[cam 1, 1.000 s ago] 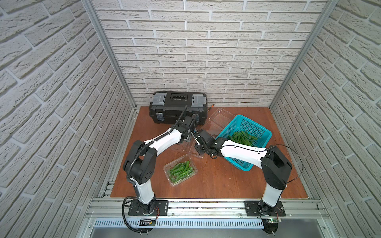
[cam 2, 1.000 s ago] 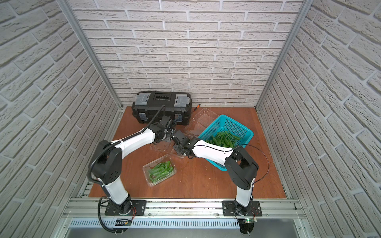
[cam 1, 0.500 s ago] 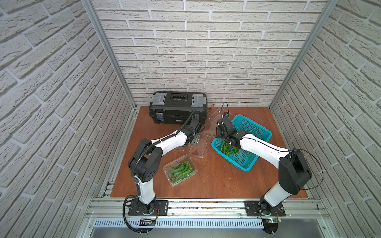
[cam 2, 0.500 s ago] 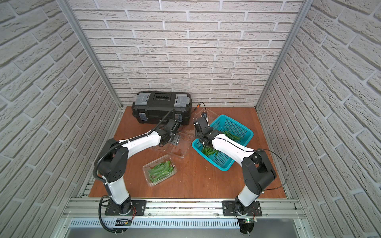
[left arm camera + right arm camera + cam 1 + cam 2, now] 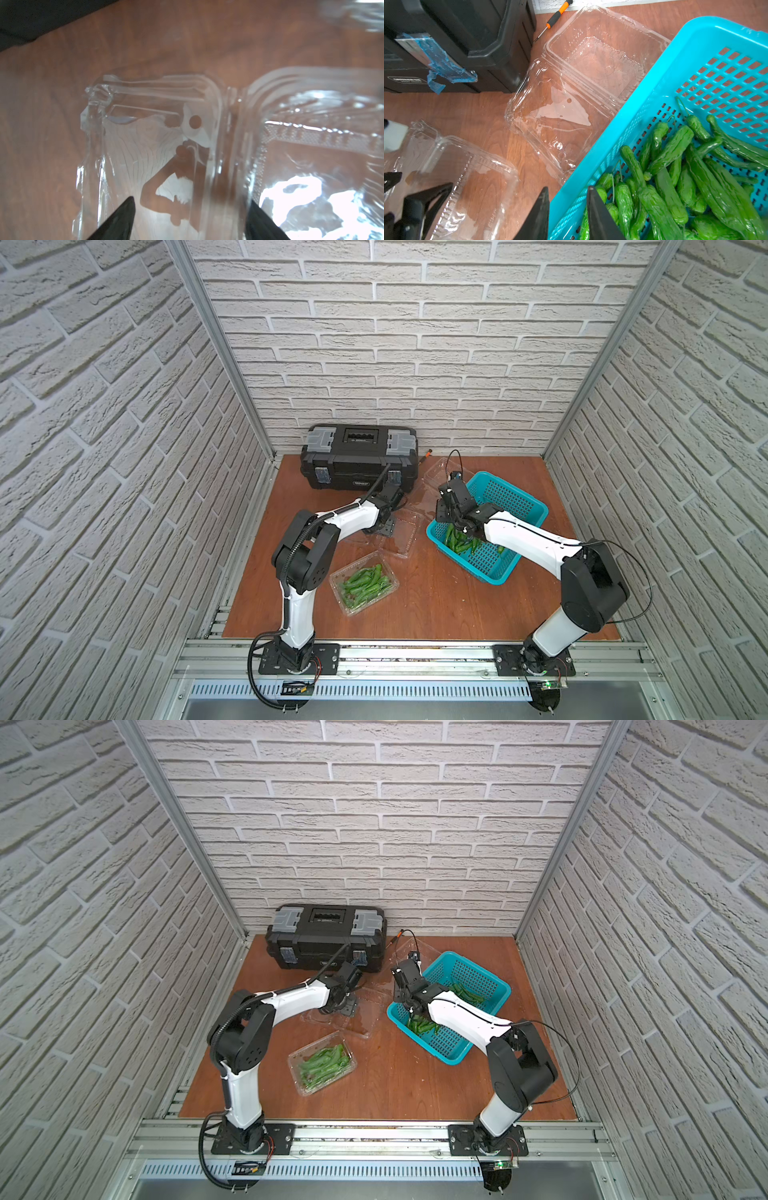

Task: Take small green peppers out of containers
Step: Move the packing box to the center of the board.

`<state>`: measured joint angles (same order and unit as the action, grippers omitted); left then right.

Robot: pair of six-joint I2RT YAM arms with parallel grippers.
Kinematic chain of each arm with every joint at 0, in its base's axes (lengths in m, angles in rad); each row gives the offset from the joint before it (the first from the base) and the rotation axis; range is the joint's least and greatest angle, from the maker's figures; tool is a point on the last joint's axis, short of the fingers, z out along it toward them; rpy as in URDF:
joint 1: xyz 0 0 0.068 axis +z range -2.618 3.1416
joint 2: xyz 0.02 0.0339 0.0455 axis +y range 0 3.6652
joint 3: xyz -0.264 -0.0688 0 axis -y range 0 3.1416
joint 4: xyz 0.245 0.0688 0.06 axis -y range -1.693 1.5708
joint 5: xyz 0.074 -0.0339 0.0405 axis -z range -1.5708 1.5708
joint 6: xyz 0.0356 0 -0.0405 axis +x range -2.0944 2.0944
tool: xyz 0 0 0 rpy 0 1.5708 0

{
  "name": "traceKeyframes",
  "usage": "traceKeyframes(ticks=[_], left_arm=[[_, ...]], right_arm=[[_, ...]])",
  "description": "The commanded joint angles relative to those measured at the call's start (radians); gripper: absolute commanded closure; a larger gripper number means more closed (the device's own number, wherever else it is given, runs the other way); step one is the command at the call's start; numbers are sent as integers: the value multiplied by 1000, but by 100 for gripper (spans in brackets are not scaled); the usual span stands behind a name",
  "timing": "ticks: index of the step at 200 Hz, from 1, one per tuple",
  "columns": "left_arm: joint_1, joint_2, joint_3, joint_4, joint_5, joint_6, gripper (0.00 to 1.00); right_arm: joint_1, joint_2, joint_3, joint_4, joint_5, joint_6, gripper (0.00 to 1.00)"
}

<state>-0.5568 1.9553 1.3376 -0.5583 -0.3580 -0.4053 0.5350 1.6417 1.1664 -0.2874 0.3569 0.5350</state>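
Note:
Three clear containers lie on the wooden floor. A closed one [image 5: 363, 583] [image 5: 322, 1063] near the front holds a heap of small green peppers. An empty one [image 5: 401, 531] [image 5: 361, 1006] [image 5: 158, 135] [image 5: 467, 176] lies open in the middle, and my left gripper [image 5: 384, 526] [image 5: 343, 1006] [image 5: 191, 209] hangs open just above it, its fingers to either side of the hinge. The last container [image 5: 436, 472] [image 5: 591, 62] lies open and empty at the back. More small green peppers [image 5: 459, 543] [image 5: 424, 1025] [image 5: 675, 176] lie in the teal basket [image 5: 511, 497] [image 5: 473, 973] [image 5: 716, 41]. My right gripper [image 5: 439, 517] [image 5: 399, 996] [image 5: 568, 207] is open astride its rim.
A large black toolbox [image 5: 359, 456] [image 5: 328, 936] [image 5: 456, 41] stands against the back wall. An orange-handled screwdriver [image 5: 428, 454] [image 5: 556, 16] lies beside it. Brick walls close in three sides, and a metal rail runs along the front edge.
My right arm has left the middle container and gone to the basket's left corner. The peppers in the basket still lie across its middle and left side. My left gripper has opened slightly.

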Motion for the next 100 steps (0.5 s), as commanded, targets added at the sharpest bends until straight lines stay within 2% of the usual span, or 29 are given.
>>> traceKeyframes(ticks=[1, 27, 66, 84, 100], left_arm=[[28, -12, 10, -69, -57, -32, 21], [71, -25, -5, -125, -96, -45, 20], [192, -110, -73, -197, -91, -104, 19], [187, -172, -91, -211, -77, -93, 19], [145, -226, -88, -236, -57, -88, 18]], right_arm=[[5, -15, -8, 43, -30, -6, 68], [6, -6, -7, 58, -55, -18, 68], [8, 15, 11, 73, -104, -38, 68], [13, 24, 14, 83, -114, -46, 68], [15, 30, 19, 89, -120, -48, 68]])
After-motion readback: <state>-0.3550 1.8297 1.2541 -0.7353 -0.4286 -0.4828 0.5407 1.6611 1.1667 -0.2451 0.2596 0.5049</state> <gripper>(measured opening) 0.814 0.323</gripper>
